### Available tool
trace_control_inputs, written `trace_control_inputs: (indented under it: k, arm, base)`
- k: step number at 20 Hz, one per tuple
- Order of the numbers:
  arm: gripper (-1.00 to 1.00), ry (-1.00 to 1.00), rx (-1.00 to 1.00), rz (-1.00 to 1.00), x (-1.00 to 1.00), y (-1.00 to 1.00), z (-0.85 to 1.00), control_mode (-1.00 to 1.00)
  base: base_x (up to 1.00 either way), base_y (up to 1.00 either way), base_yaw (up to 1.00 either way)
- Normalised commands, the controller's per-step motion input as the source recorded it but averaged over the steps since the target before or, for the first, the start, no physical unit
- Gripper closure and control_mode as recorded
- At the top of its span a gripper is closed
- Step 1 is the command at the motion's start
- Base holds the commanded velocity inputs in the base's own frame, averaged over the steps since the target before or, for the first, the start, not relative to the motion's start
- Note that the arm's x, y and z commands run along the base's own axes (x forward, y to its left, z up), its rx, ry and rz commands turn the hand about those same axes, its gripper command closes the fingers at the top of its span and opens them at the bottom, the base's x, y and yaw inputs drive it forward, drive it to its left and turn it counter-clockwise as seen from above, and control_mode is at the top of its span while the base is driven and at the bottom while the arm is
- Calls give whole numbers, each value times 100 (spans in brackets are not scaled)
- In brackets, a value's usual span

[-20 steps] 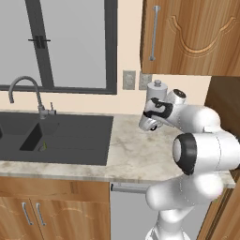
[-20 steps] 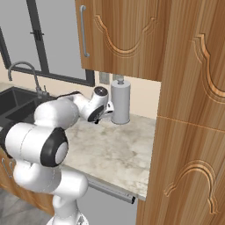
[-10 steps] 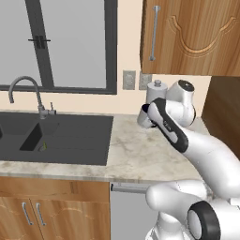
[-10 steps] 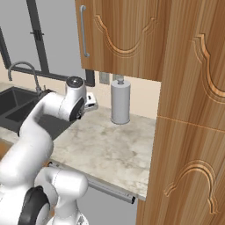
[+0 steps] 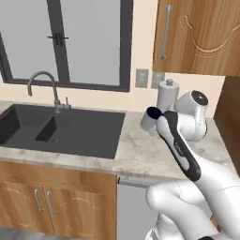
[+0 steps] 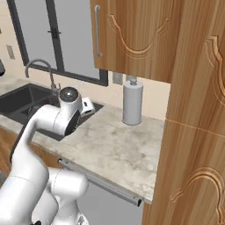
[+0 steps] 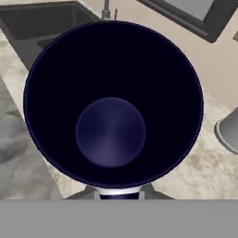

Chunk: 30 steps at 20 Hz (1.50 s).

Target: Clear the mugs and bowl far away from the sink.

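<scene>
A white mug [image 7: 114, 107] hangs right in front of the hand camera, which looks straight down into its dark inside. My gripper [image 7: 120, 193] is shut on the mug at its near rim, and the fingertips are mostly hidden behind it. In the left base view the gripper [image 5: 149, 121] hovers over the marble counter just right of the black sink [image 5: 70, 133], with the mug's dark mouth [image 5: 153, 113] at its top. From the right the hand [image 6: 87, 105] sits beside the sink [image 6: 26, 99]. The bowl is out of view.
A grey gooseneck tap [image 5: 44, 82] stands behind the sink under the window. A paper towel roll [image 5: 166, 93] stands upright at the back wall behind the arm. A tall wooden cabinet [image 6: 197, 132] closes the counter's right end, with wall cabinets overhead. Marble counter [image 6: 114, 145] stretches between sink and cabinet.
The arm has unfolded and its elbow has dropped. The hand with the mug has swung left, away from the paper towel roll and closer to the sink's edge.
</scene>
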Motion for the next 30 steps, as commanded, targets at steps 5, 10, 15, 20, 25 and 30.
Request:
trace_control_inputs:
  k: [5,10,15,20,25,30]
  arm:
    - [100,0,0,0,0,0,0,100]
    - [100,0,0,0,0,0,0,100]
    - [100,0,0,0,0,0,0,100]
    - [100,0,0,0,0,0,0,100]
    - [100,0,0,0,0,0,0,100]
    - [100,0,0,0,0,0,0,100]
  base:
    - [-31,0,91]
    - [-4,0,97]
    - [0,0,99]
    - [0,8,94]
    - [17,22,78]
    - [47,18,70]
